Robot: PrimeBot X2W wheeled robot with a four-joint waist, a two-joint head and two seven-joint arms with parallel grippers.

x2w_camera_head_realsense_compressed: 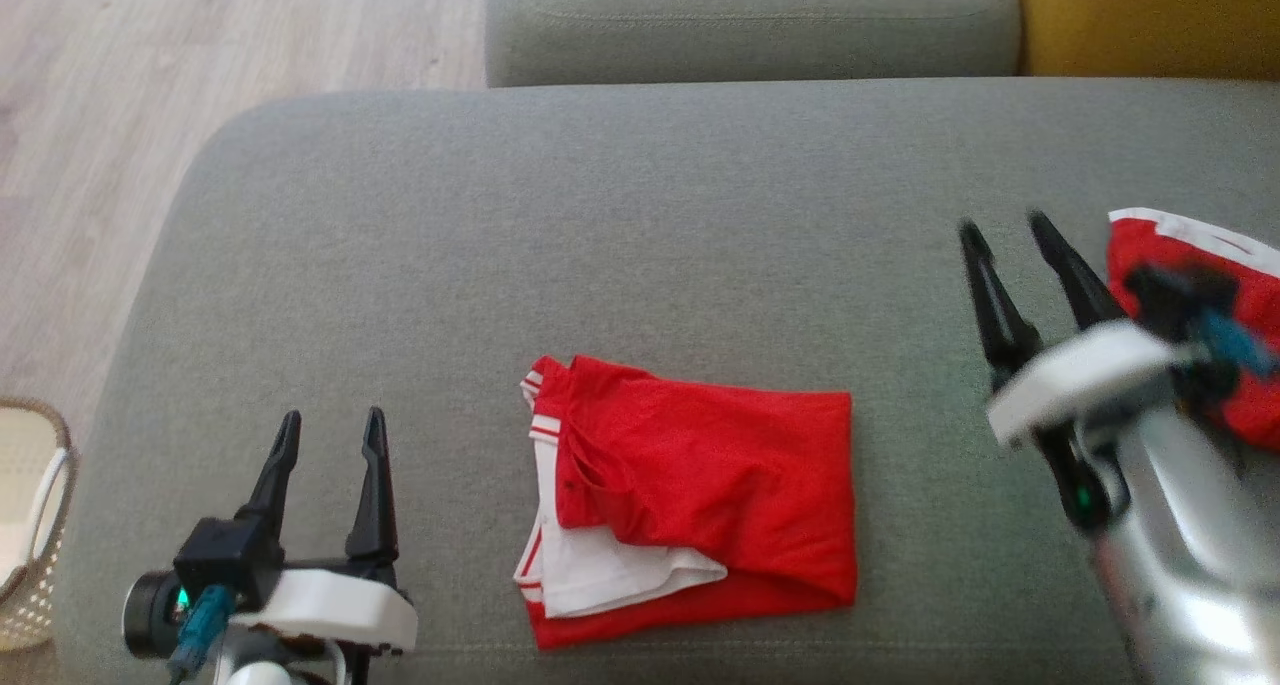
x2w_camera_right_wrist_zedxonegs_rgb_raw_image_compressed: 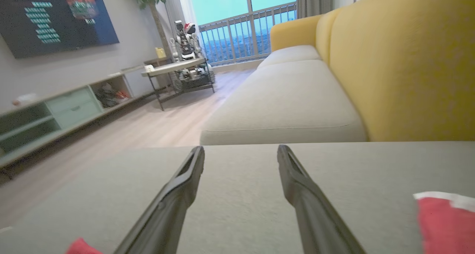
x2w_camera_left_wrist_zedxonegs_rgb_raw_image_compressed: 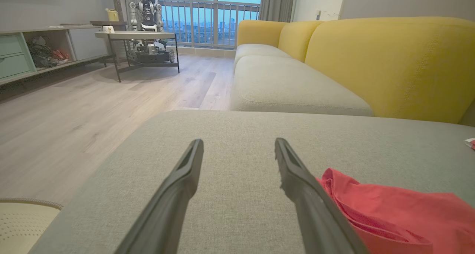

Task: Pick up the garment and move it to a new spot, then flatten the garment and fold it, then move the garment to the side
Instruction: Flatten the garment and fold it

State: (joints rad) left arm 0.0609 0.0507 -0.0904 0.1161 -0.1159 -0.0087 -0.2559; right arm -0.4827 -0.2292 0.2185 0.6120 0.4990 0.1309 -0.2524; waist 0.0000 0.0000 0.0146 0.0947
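Your left gripper [x2w_camera_head_realsense_compressed: 332, 415] is nearest the lens, low over the front left part of the grey couch seat [x2w_camera_head_realsense_compressed: 600, 215], its two dark fingers spread apart with nothing between them. Just to its right lies the red garment [x2w_camera_head_realsense_compressed: 700, 485], close to the seat's front edge and about midway along it. It looks folded into a rough rectangle, white trim showing at its left end, and its long side runs left to right along that edge. So the cloth lies to the right of your left fingers and its trimmed short end faces them. Your right gripper [x2w_camera_head_realsense_compressed: 1003, 223], blurred, stands farther back toward the right edge, fingers also apart and empty, well clear of the garment's right end. By my reading the left arm is the nearer one, and the fold seems done, leaving the shift to the side. Another red piece [x2w_camera_head_realsense_compressed: 1135, 245] with a white band rests at the seat's right edge, partly behind the right arm. A woven basket [x2w_camera_head_realsense_compressed: 30, 525] stands on the wooden floor [x2w_camera_head_realsense_compressed: 150, 115] off the left edge.
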